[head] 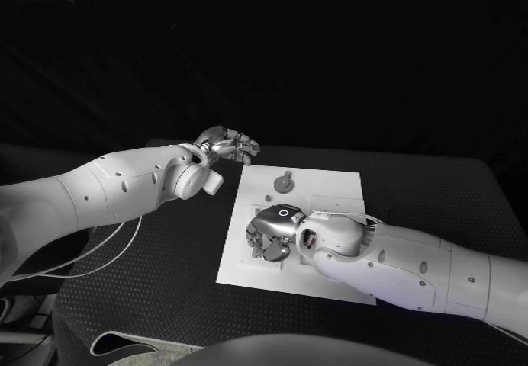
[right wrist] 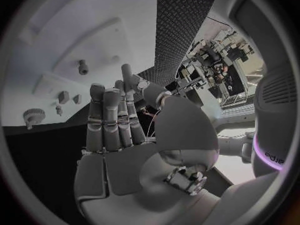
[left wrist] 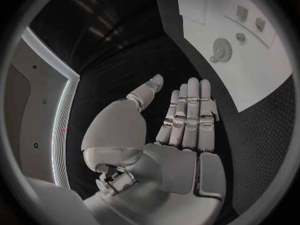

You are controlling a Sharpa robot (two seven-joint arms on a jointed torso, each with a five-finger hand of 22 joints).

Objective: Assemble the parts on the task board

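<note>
White rectangular task board (head: pixel 330 191) at frame centre, small grey gear-shaped part (head: pixel 284 183) on its upper area, left hand (head: pixel 228 145) above-left, fingers spread and empty, right hand (head: pixel 272 232) over board's lower-left, fingers curled, holding nothing.

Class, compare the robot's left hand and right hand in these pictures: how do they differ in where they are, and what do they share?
The left hand hovers over the black table, off the task board, near its far left corner; the right hand is over the board's middle. A gear-like part lies on the board between them. Both hands are empty, the left's fingers extended, the right's curled.
</note>
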